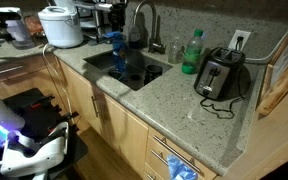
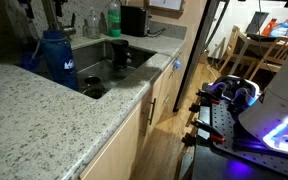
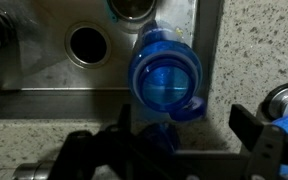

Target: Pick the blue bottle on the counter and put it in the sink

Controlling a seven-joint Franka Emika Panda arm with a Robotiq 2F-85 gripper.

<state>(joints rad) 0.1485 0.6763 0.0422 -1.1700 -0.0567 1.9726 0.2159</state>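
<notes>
Jaws stand spread wide in the wrist view, the gripper (image 3: 169, 145) clasping nothing, with the blue bottle (image 3: 166, 80) seen from above just ahead of its fingers. That bottle stands upright inside the basin in an exterior view, just beside the rim of the sink (image 3: 44, 75). Beyond the basin rises the faucet (image 1: 144, 20), then the green bottle (image 1: 192, 50) and the toaster (image 1: 219, 72).

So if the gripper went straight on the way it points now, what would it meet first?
Most likely the round-topped translucent blue bottle: in the wrist view it sits dead ahead of the gripper, between its spread fingers. How near is unclear; depth can't be read.
</notes>
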